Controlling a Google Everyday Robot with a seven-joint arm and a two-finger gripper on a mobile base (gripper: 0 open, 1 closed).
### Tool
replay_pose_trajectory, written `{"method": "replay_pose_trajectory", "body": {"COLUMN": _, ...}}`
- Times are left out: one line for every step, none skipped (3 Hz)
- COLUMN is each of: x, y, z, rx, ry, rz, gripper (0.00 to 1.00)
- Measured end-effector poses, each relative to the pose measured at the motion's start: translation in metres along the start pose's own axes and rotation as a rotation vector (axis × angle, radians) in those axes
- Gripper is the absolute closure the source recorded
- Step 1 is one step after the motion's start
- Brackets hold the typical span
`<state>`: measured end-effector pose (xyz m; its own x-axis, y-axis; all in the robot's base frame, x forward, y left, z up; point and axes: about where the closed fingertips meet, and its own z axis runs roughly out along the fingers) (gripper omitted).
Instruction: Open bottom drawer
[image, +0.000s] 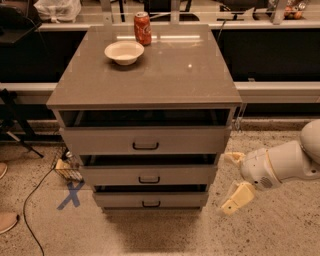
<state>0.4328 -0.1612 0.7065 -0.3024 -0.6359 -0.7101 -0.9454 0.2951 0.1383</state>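
The bottom drawer (150, 200) is the lowest, slimmest grey-taupe front of the three-drawer cabinet, with a small black bar handle (150, 204). It sits set back under the middle drawer (149, 175) and the top drawer (145, 140). My gripper (232, 181) is to the right of the cabinet, level with the two lower drawers. Its two cream fingers are spread apart, one finger (238, 198) low and one near the cabinet's right side. It holds nothing and does not touch the drawer.
A white bowl (124, 52) and a red soda can (142, 28) stand on the cabinet top (165, 70). A blue X mark (70, 195) and a black cable lie on the speckled floor at left. A shoe (7, 221) shows at the left edge.
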Motion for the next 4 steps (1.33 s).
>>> {"method": "replay_pose_trajectory", "body": {"x": 0.010, "y": 0.000, "z": 0.008, "rx": -0.008, "ry": 0.002, "rz": 0.023, "gripper": 0.00}}
{"method": "replay_pose_trajectory", "body": {"x": 0.056, "y": -0.005, "z": 0.051, "rx": -0.020, "ry": 0.056, "rz": 0.042, "gripper": 0.00}}
{"method": "replay_pose_trajectory", "body": {"x": 0.108, "y": -0.015, "z": 0.104, "rx": 0.002, "ry": 0.123, "rz": 0.017, "gripper": 0.00}}
{"method": "replay_pose_trajectory", "body": {"x": 0.147, "y": -0.023, "z": 0.155, "rx": 0.031, "ry": 0.206, "rz": -0.038, "gripper": 0.00}}
